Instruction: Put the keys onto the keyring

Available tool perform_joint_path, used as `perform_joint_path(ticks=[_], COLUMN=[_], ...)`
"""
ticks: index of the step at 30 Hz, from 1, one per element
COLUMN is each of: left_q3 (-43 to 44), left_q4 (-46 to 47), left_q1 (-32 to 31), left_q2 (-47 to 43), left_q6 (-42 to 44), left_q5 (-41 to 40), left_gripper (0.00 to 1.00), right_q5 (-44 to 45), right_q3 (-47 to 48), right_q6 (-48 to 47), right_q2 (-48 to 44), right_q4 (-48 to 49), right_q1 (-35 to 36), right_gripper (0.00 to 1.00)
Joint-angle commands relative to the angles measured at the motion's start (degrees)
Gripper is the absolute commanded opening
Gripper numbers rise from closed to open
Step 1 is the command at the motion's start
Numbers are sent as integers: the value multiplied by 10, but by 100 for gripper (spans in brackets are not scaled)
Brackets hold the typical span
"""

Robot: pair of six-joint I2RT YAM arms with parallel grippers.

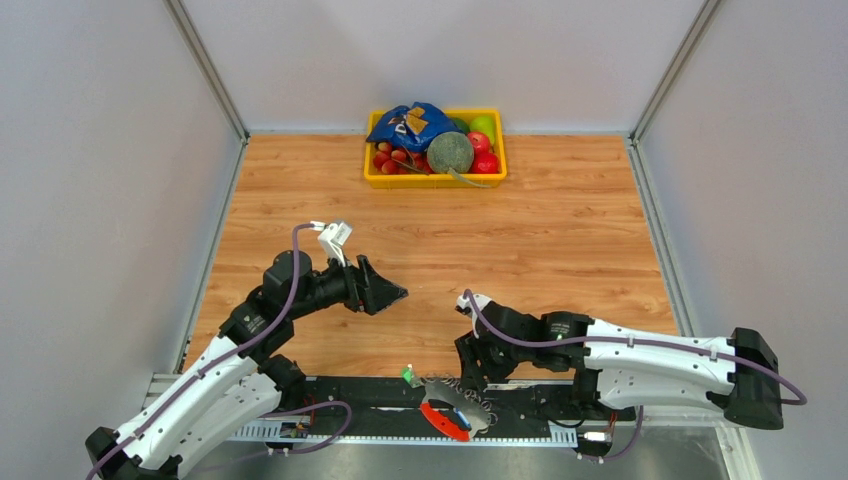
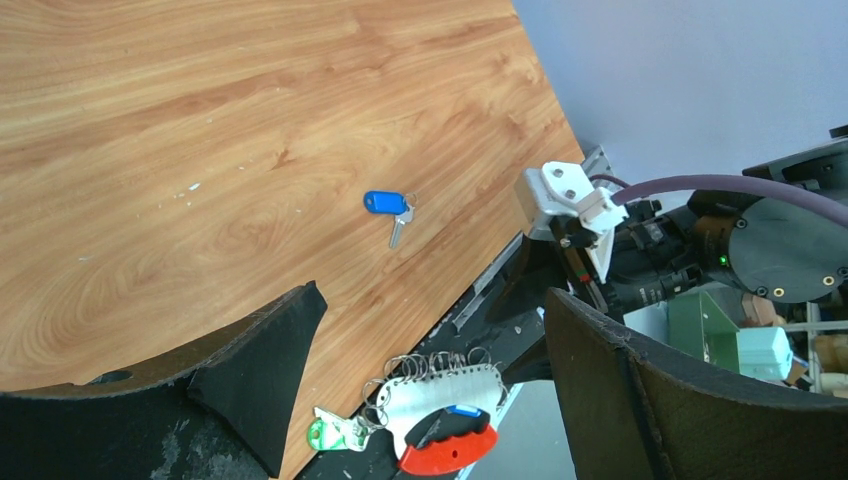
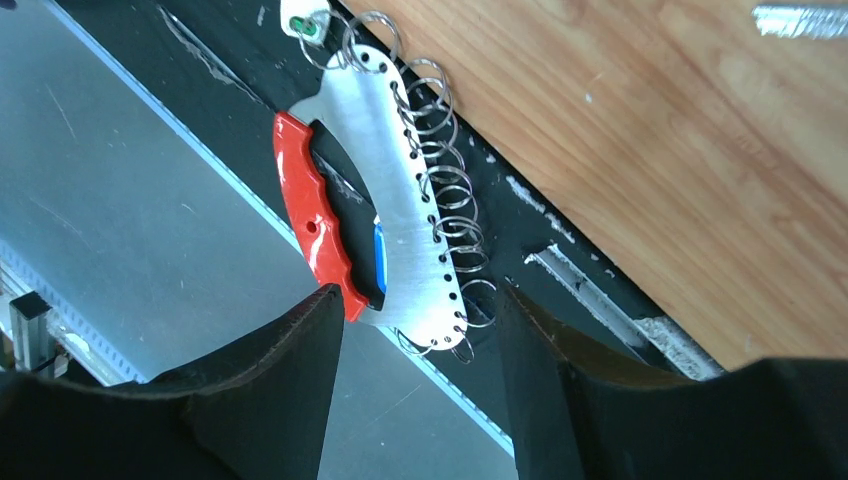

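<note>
Over the keyring [image 3: 400,200], right arm [image 1: 640,360] folded.

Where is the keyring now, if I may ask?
Top view: the keyring lies on the black rail at the near edge, by the right pincer.

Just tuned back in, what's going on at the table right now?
Neither arm holds anything. The right tool hangs open over the keyring, which lies on the black rail at the table's near edge. The left tool is open too, raised over the wood. One blue-headed key lies loose on the table, apart from the keyring. A blue piece shows between the keyring's red handle and metal plate; I cannot tell whether it is the second key.
</note>
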Motion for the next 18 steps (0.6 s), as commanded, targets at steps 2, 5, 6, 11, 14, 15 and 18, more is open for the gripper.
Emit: perform_joint_path(ticks=[2,5,6,11,14,15,18], left_q3=[-14,-18,-19,-17,-17,-17,-18], left_q4=[30,39,42,47,52,53,54], left_q1=[-2,-2,-2,-2,-2,-2,-2], left_q2=[3,8,11,21,24,25,26], left_q6=[5,7,8,19,19,20,21], left_q5=[23,32,35,47,53,56,60], left_gripper=[92,92,92,93,93,93,94], right_q5=[-45,-56,-57,-60,-57,-56,-53], right_q3=[-27,-46,-52,-71,-79,-82,-88], right_q6=[49,64,70,87,93,96,106], right_q2=[-3,-9,-12,-16,-10,-7,-1], right_q4=[20,19,20,21,22,22,25], right_q1=[-2,-2,-2,-2,-2,-2,-2], right_gripper=[61,61,61,60,60,60,60])
